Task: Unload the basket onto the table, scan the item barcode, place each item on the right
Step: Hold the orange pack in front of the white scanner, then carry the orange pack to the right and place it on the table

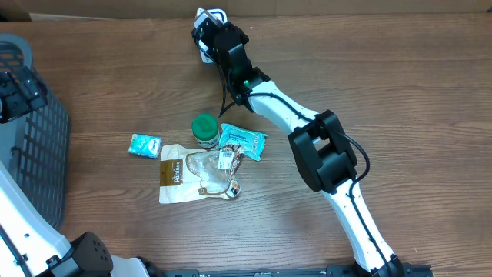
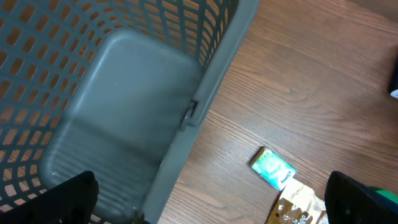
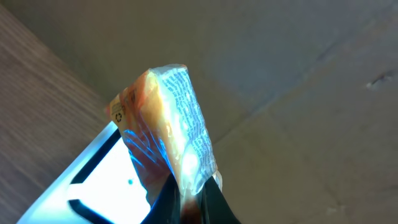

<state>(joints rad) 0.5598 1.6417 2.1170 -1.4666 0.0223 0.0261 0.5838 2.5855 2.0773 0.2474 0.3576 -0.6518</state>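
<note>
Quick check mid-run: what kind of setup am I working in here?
Likely a mock checkout bench: a wooden table with a grey shopping basket, small packaged groceries such as a green-lidded jar, and a wrapped packet held at a lit scanner.

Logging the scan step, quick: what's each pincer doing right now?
Left pincer: open, holding nothing.
Right pincer: closed on a clear-wrapped orange packet.

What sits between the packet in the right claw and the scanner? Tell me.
Nothing visible. The right claw is shut on the packet, which hangs just in front of the lit scanner, with no other item between them.
</note>
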